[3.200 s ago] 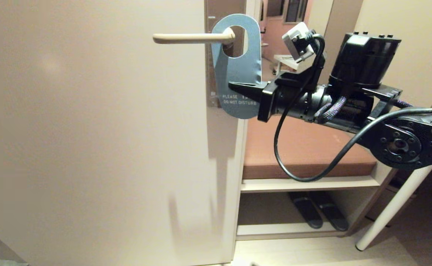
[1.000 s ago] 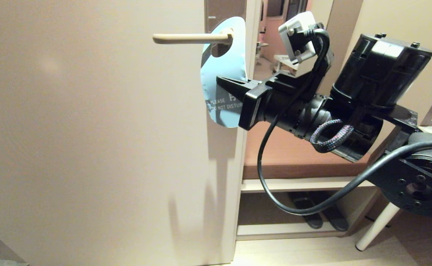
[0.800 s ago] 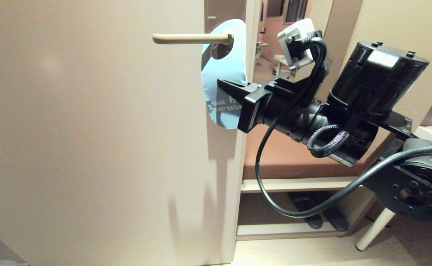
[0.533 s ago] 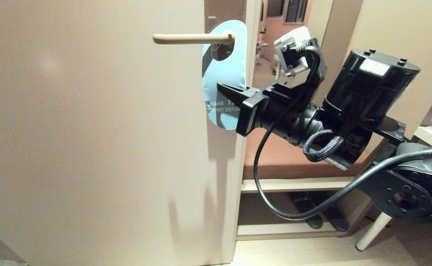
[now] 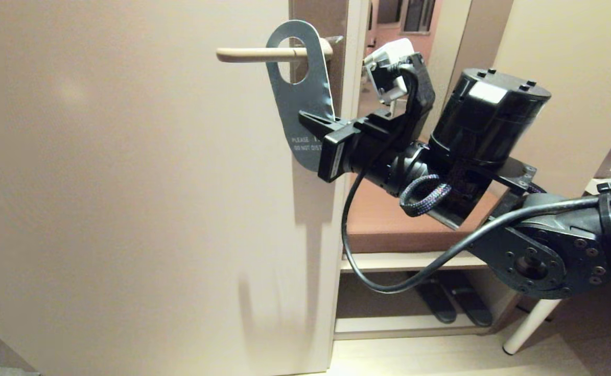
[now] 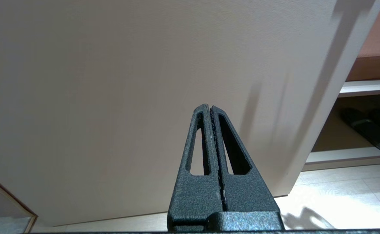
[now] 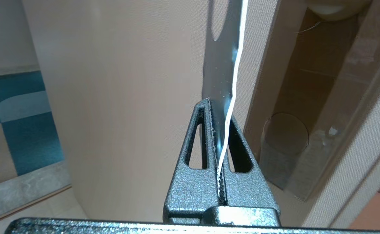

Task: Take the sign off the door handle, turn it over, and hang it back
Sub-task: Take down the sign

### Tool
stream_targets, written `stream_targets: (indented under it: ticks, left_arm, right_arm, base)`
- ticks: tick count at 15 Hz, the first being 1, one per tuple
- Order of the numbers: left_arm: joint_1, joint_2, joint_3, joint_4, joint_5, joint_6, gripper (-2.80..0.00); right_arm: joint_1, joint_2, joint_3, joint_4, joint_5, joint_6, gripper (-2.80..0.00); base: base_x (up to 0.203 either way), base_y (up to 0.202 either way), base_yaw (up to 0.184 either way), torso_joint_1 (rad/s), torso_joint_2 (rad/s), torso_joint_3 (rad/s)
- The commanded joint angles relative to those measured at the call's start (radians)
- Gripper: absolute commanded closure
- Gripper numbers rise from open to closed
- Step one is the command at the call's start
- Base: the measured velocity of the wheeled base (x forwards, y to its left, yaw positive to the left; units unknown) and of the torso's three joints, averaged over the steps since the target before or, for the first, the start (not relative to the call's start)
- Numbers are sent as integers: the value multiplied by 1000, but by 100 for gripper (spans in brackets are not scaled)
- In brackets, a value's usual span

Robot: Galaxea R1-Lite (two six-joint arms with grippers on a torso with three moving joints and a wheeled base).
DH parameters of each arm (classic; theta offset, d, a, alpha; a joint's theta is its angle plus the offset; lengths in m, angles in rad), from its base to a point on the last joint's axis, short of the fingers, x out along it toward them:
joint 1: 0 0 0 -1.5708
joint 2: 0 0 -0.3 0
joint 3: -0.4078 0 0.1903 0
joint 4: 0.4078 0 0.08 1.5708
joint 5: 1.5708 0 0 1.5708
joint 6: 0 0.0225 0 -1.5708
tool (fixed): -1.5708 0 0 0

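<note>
We find the right gripper (image 5: 310, 121) clamped on the sign (image 5: 299, 94) at its right edge, a little above the printed words, with the arm reaching in from the right. In the right wrist view the card runs edge-on between the pressed-together fingers (image 7: 193, 182), its thin white edge showing. The sign (image 7: 221, 65) hangs with its blue face toward us, tilted so that the lower end leans right. Its oval hole is around the handle (image 5: 248, 53), partway along the bar and clear of the pivot end; the bar passes through the hole. The handle is level, mounted on the brown plate (image 5: 331, 15) at the door's right edge. The door (image 5: 128, 183) fills the left of the head view. Right of the door we note a bench (image 5: 389, 219) with a shelf under it, and a pair of dark slippers (image 5: 451, 303) on the lower shelf. The left gripper (image 6: 211, 109) is parked low before the door, fingers pressed together with nothing between them.
</note>
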Motion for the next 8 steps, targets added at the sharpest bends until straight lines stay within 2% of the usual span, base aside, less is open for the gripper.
stream_targets:
  ticks: [1, 8]
  left_arm:
    - [0, 1, 0, 0, 0, 0, 0]
    - [0, 1, 0, 0, 0, 0, 0]
  right_arm:
    - [0, 25, -21, -5, -1, -2, 0]
    - [3, 73, -74, -5, -47, -28, 0]
  base:
    - [0, 0, 0, 0, 0, 0]
    - [0, 0, 0, 0, 0, 0]
